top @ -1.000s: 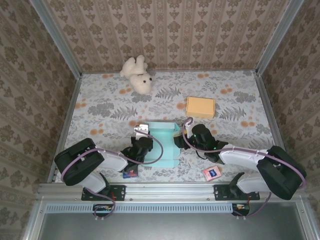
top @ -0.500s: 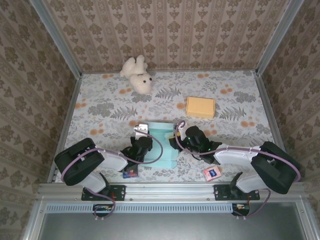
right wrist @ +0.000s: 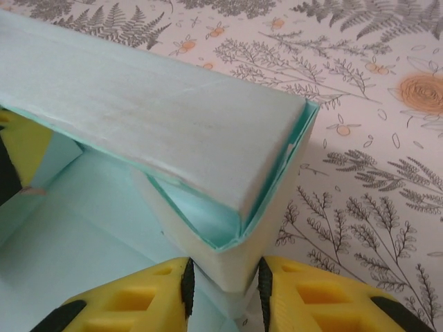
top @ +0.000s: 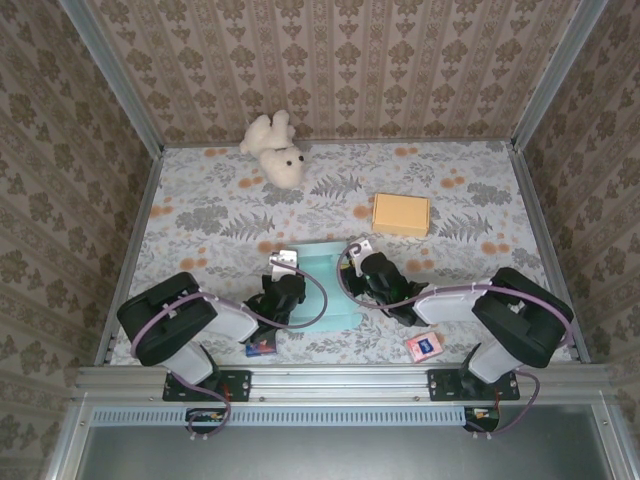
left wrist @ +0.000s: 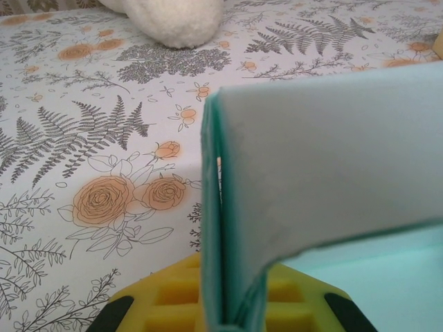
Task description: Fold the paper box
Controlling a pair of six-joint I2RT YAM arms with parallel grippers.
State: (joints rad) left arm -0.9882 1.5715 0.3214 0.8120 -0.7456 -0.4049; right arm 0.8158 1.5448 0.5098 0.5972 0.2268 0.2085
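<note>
Close to the arms, a red card [top: 423,345] lies on the table [top: 200,215] at the right and a blue card [top: 260,347] at the left. Just past them the light green box [top: 325,290] sits in the middle, near the front. The left gripper [top: 287,290] pinches its left wall, jaws squeezed on the paper. The right gripper [top: 358,282] straddles its right corner. Farther back is an orange box [top: 400,214]. Farthest, by the back wall, lies a white bear [top: 275,148].

Teal paper box [top: 325,285] — half-folded, walls upright
</note>
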